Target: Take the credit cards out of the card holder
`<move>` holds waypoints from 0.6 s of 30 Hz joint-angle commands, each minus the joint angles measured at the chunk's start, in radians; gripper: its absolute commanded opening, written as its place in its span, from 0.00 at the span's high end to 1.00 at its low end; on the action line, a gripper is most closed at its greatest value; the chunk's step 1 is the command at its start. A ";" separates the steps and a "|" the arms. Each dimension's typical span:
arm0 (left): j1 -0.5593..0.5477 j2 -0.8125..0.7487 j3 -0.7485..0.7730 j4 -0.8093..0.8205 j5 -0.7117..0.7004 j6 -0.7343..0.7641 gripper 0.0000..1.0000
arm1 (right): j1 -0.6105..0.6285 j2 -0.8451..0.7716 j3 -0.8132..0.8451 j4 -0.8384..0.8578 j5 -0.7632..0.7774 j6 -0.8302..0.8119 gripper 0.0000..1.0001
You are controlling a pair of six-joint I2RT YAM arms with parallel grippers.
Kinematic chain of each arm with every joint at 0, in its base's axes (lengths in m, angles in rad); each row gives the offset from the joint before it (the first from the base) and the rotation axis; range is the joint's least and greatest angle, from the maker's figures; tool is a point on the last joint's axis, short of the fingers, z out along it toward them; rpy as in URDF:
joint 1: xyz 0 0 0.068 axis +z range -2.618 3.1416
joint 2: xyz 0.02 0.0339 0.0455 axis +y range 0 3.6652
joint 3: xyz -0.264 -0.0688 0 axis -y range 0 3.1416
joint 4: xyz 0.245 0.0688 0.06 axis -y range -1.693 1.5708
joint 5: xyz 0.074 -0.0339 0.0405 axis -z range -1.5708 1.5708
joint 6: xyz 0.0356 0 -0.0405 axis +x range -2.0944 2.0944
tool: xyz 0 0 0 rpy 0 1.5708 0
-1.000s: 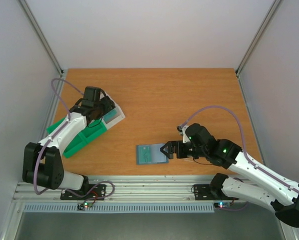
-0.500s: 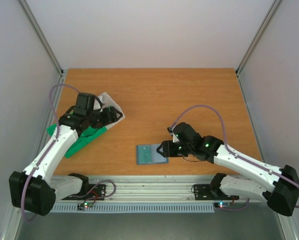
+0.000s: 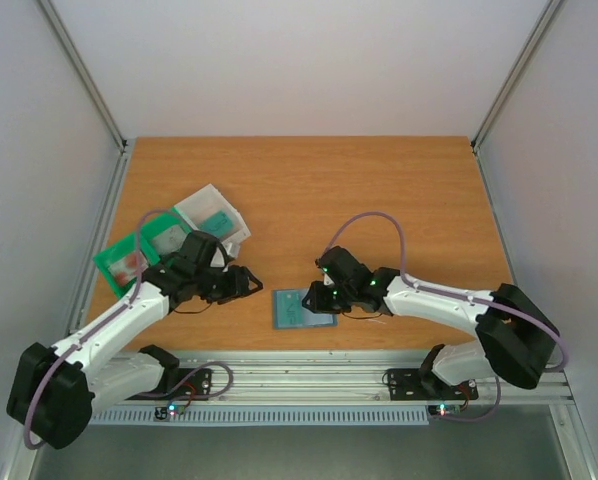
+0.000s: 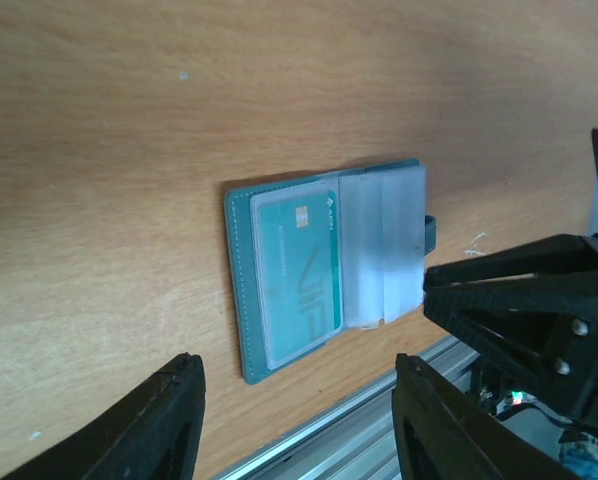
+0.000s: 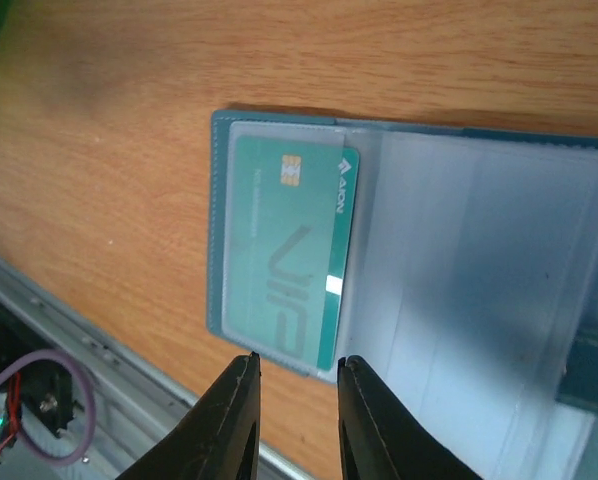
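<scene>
While the card holder (image 3: pixel 291 310) lies open and flat on the wooden surface (image 3: pixel 379 190), my right end effector (image 3: pixel 315 297) hangs over its tab side, plainly the nearer of my two. Its fingers (image 5: pixel 241 420) stand a narrow gap apart, clamped on nothing I can see. Seen from my right wrist, the one credit card (image 5: pixel 284 265) in sight sits on the holder's leaf farthest from the tab (image 4: pixel 429 233). Its long axis runs straight toward that gap, short end nearest the fingertips. My left end effector (image 3: pixel 249 284) hovers just off the holder's opposite, card-bearing side, fingers wide apart, touching nothing.

The card is a thin, stiff teal-green rectangle with a small gold chip and pale lettering, tucked under clear, glossy plastic. Toward the tab, frosted sleeves (image 5: pixel 469 260) overlap; whether they hide more cards I cannot tell. The holder is slate-blue, soft-looking, stitched along its rim. I judge the coming move to be a pinch on the card's short end and a pull along its length.
</scene>
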 commanded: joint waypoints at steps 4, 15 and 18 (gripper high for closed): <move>-0.046 0.028 -0.082 0.227 0.012 -0.105 0.56 | 0.003 0.104 0.033 0.107 0.032 -0.017 0.77; -0.096 0.214 -0.068 0.429 0.082 -0.159 0.78 | -0.010 0.188 0.027 0.138 0.044 -0.014 0.78; -0.098 0.243 -0.082 0.466 0.066 -0.167 0.85 | -0.020 0.198 0.024 0.149 0.031 -0.019 0.78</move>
